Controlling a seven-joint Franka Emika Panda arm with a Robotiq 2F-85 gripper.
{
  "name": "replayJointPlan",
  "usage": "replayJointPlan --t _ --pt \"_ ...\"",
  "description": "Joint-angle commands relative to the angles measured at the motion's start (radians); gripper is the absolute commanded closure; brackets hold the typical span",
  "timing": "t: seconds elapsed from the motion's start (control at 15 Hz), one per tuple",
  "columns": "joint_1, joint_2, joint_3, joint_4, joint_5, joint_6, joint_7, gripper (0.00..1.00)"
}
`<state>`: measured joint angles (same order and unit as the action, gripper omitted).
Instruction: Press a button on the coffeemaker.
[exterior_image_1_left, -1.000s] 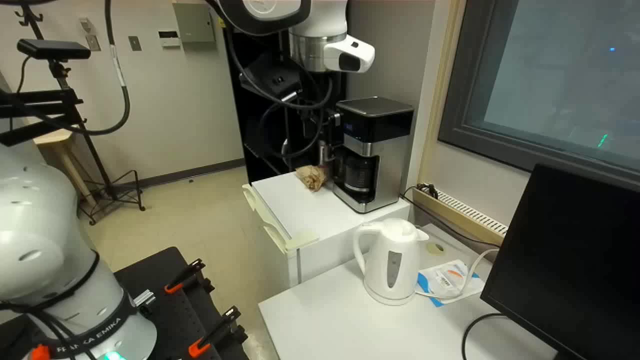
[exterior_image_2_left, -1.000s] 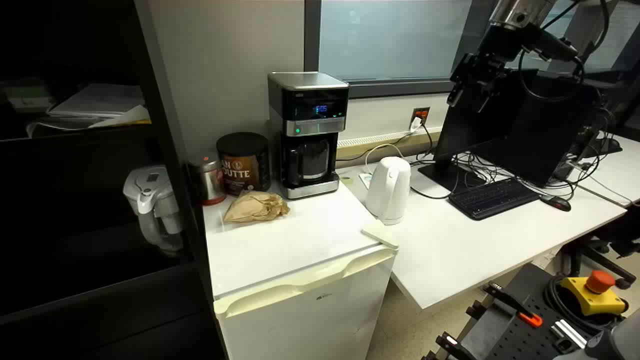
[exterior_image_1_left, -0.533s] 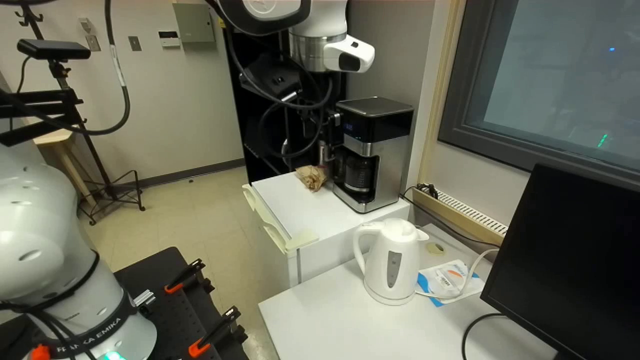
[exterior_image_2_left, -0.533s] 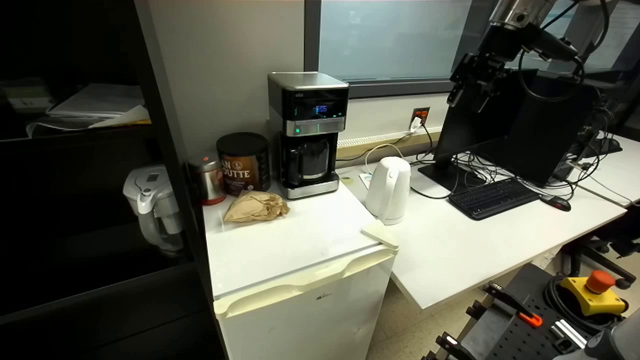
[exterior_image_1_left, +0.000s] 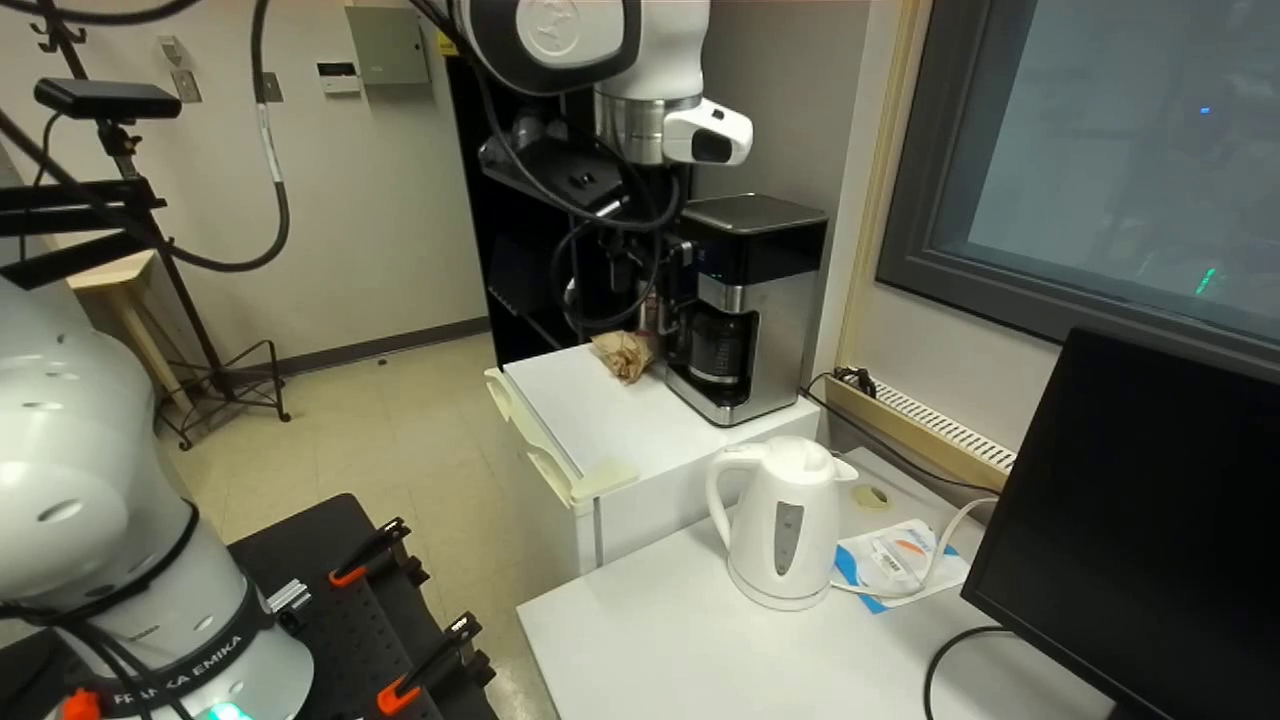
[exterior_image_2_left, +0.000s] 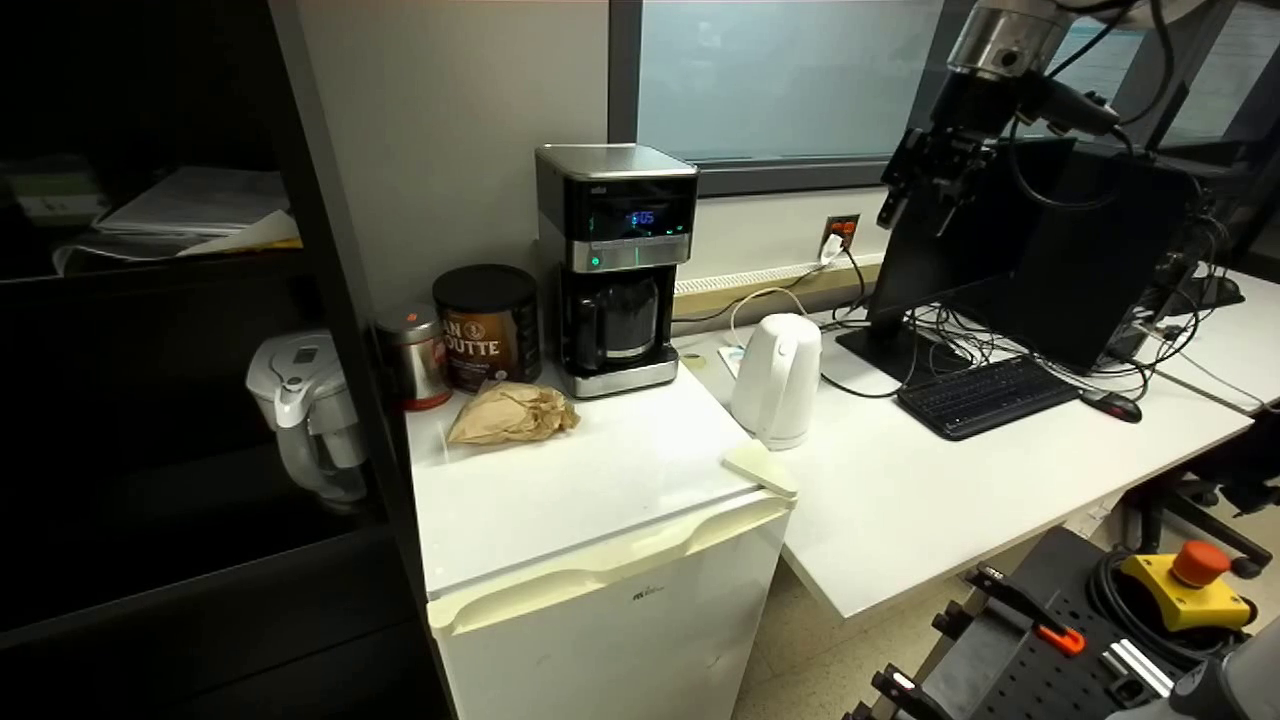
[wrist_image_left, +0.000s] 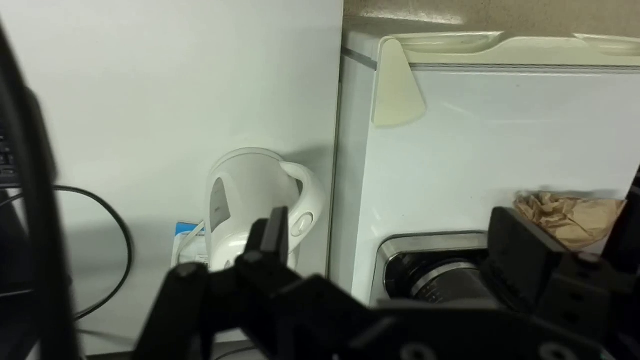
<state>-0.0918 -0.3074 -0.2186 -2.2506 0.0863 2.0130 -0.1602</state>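
The black and steel coffeemaker (exterior_image_2_left: 612, 165) stands upright on the white mini fridge, its dark carafe inside. Its front faces an exterior view, with a lit blue display (exterior_image_2_left: 640, 218) and a green-lit button (exterior_image_2_left: 596, 261) on the steel strip. It also shows in an exterior view (exterior_image_1_left: 785, 320). In the wrist view only its base (wrist_image_left: 435, 243) and carafe show; its buttons are hidden there. My gripper (wrist_image_left: 392, 225) is open and empty, fingers wide apart. In an exterior view the gripper (exterior_image_2_left: 915, 215) hangs apart, to the right of the coffeemaker; in another it (exterior_image_1_left: 676, 305) overlaps the coffeemaker's front edge.
A white kettle (exterior_image_2_left: 772, 390) stands on the desk beside the fridge (exterior_image_2_left: 590, 480). A crumpled paper bag (exterior_image_2_left: 515, 412), a coffee can (exterior_image_2_left: 487, 330) and a steel canister (exterior_image_2_left: 415, 355) sit left of the coffeemaker. Monitors (exterior_image_2_left: 960, 230) stand behind the gripper. A dark shelf borders the fridge.
My gripper has moved left and slightly down in an exterior view, and right and slightly down in another. It stays open. The coffeemaker and other objects have not moved.
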Motion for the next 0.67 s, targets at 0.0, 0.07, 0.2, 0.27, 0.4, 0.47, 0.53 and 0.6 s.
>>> replayJointPlan --t 0.0,0.07,0.2,0.27,0.4,0.47,0.53,0.6 --pt "0.011 0.143 0.031 0.091 -0.024 0.028 -0.069 0.0" --pt "0.011 0.175 0.042 0.106 -0.042 0.048 -0.085 0.0" --pt "0.015 0.244 0.068 0.142 -0.089 0.088 -0.121 0.0" --pt "0.018 0.276 0.082 0.16 -0.117 0.109 -0.136 0.25" --pt "0.024 0.342 0.109 0.195 -0.177 0.161 -0.147 0.32" --pt "0.027 0.369 0.119 0.21 -0.2 0.185 -0.151 0.4" --pt "0.031 0.396 0.13 0.229 -0.218 0.203 -0.154 0.47" --pt "0.033 0.418 0.139 0.244 -0.233 0.221 -0.157 0.55"
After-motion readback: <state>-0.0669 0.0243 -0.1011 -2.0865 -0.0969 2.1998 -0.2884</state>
